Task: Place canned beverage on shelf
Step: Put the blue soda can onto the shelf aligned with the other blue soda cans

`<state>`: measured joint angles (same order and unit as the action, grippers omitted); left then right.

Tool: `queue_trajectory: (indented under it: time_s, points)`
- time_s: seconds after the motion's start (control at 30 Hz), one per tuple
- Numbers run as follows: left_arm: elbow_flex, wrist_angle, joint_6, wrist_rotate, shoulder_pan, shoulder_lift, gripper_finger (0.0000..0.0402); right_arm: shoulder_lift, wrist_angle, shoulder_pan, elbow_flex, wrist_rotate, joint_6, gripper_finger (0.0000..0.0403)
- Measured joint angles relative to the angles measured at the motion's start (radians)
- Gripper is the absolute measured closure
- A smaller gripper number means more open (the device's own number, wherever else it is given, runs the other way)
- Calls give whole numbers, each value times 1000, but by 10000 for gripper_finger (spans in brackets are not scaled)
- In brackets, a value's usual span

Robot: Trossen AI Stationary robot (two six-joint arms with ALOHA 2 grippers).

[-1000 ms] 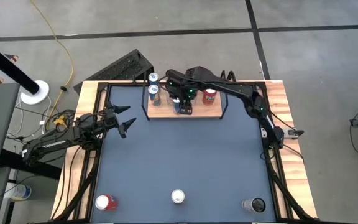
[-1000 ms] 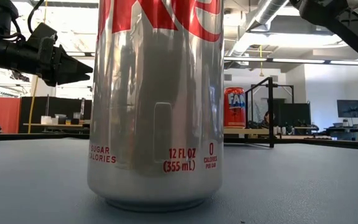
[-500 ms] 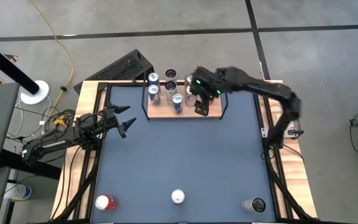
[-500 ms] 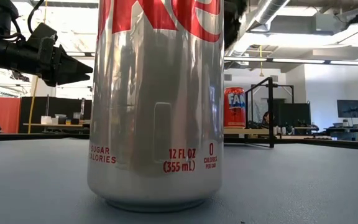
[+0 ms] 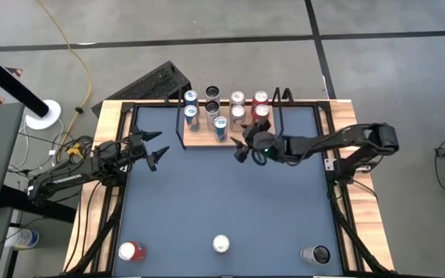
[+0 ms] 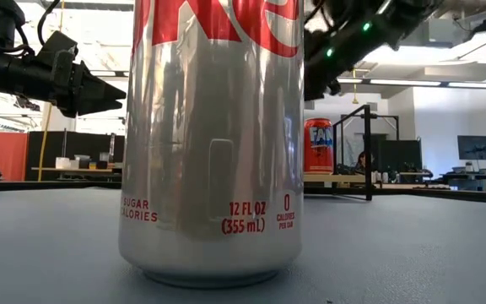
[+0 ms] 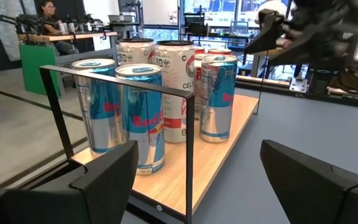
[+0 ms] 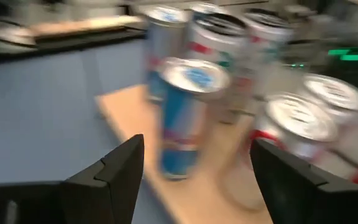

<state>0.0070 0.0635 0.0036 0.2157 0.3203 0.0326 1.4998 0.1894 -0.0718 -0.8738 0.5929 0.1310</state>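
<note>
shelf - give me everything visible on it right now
The shelf is a small light-wood board inside a thin black metal rail frame, lying flat at the far edge of the grey-blue tabletop, near the middle. It carries a cluster of upright cans: slim blue-and-silver ones toward its left end, silver and red ones toward its right. Its near strip is bare wood except for one slim blue-and-silver can. The right gripper, open, hangs just off its near right corner, not touching it.

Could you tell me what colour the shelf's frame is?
Black; the shelf's frame shows best in the left wrist view.
</note>
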Motion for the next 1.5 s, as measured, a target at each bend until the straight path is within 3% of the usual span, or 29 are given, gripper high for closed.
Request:
queue_trajectory:
  time_s: [0.07,0.17,0.37,0.47,0.8,1.5]
  points:
    - [0,0,0,0,0,0,74,49,37,15,0,98,-16,142]
    - [0,0,0,0,0,0,74,134,147,33,0,154,-62,198]
    - [0,0,0,0,0,0,74,263,287,38,1,244,-108,383]
    - [0,0,0,0,0,0,74,301,332,39,1,295,-108,396]
    - [0,0,0,0,0,0,74,403,552,2,0,302,-181,403]
    - [0,0,0,0,0,0,74,405,571,-23,-58,176,-113,403]
